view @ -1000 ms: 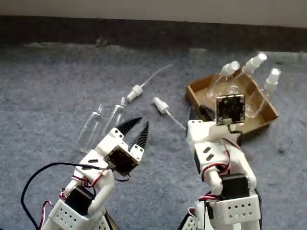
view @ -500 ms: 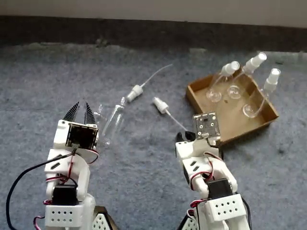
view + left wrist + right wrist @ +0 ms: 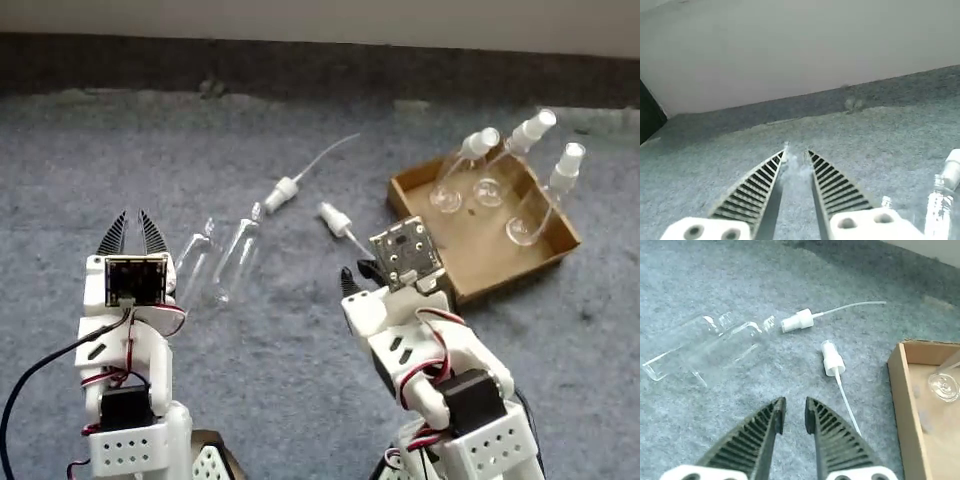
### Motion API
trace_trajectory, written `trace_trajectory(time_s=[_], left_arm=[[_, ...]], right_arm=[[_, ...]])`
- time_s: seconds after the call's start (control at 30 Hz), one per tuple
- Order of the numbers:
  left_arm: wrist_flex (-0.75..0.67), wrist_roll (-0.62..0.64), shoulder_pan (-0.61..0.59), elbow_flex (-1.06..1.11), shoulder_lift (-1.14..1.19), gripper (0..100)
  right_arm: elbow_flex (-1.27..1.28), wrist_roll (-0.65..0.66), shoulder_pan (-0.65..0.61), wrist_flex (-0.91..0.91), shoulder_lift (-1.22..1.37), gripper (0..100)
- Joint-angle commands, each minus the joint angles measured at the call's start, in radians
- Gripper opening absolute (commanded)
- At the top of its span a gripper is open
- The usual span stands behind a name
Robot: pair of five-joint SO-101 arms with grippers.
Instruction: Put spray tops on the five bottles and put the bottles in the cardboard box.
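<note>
Looks down from high on the near side, skims low past the left gripper [image 3: 797,150] toward the far wall [image 3: 800,50], tilts down close behind the right gripper [image 3: 794,405], all sharing the two lying bottles [image 3: 235,258].

Three capped bottles [image 3: 463,168] stand in the box [image 3: 479,241].

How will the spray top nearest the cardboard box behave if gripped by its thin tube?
The spray top looks small and plastic, so it is probably light. Its tube looks long and thin, so it would likely bend and let the top droop. Gripping its wider white body seems safer.
</note>
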Motion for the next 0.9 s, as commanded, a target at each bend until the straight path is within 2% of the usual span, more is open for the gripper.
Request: trace_trajectory(time_s=[0.0,0.13,0.3,0.47,0.57,0.77,0.87], left_arm=[[-0.005,0.029,-0.016,0.019,-0.007,0],[0.157,0.035,-0.051,0.019,-0.01,0],[0.176,0.029,-0.061,0.019,-0.01,0],[0.178,0.029,-0.165,0.019,-0.005,0],[0.178,0.029,-0.18,0.019,-0.004,0],[0.18,0.029,-0.171,0.019,-0.004,0],[0.201,0.029,-0.147,0.021,-0.004,0]], right_arm=[[-0.186,0.012,-0.016,0.008,0.228,4.9],[-0.351,0.012,-0.028,0.008,0.484,4.9],[-0.559,0.0,-0.065,0.018,0.763,4.9],[-0.794,-0.189,-0.102,0.088,1.027,5.0],[-0.967,-0.23,-0.122,0.131,1.191,6.0],[-1.371,-0.35,-0.179,0.285,1.518,24.6],[-1.577,-0.46,-0.219,0.371,1.669,29.1]])
